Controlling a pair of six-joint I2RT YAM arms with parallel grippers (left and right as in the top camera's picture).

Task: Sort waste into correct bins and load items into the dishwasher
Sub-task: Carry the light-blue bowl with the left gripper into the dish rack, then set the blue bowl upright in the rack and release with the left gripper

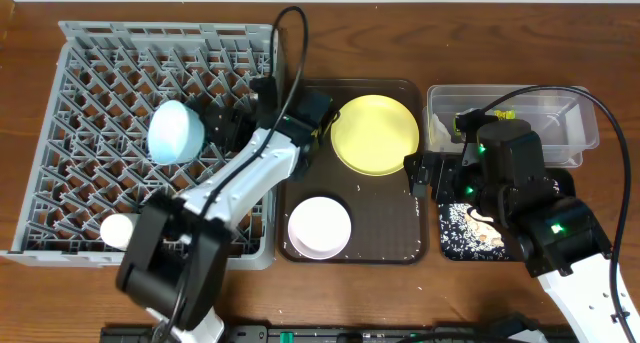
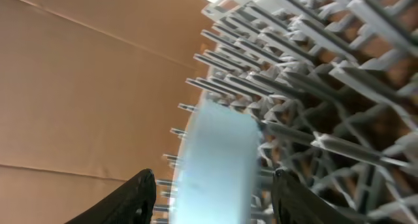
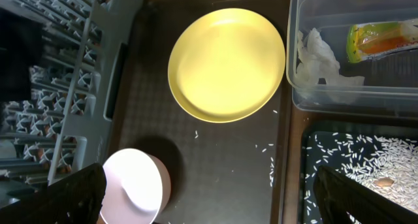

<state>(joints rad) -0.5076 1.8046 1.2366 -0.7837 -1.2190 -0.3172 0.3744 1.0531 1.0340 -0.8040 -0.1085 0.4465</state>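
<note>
The grey dish rack (image 1: pixel 90 93) fills the left. A light blue bowl (image 1: pixel 177 131) stands on edge among its pegs, and a small white cup (image 1: pixel 117 228) lies near its front. My left gripper (image 1: pixel 218 123) is open just right of the blue bowl. In the left wrist view the bowl (image 2: pixel 219 139) sits between the spread fingers (image 2: pixel 214 179), with gaps on both sides. My right gripper (image 1: pixel 425 171) is open and empty above the brown tray; its fingers (image 3: pixel 209 185) are spread wide. The yellow plate (image 3: pixel 226 62) and white-pinkish bowl (image 3: pixel 134 188) lie on that tray. No chopsticks show.
The brown serving tray (image 1: pixel 380 245) has scattered rice grains. The clear tub (image 3: pixel 392 96) holds a white tissue (image 3: pixel 320 57) and the yellow-green and orange wrapper (image 3: pixel 382 41). The black tray (image 3: pixel 346 185) holds rice crumbs. A black cable (image 1: pixel 300 43) arcs over the rack's right edge.
</note>
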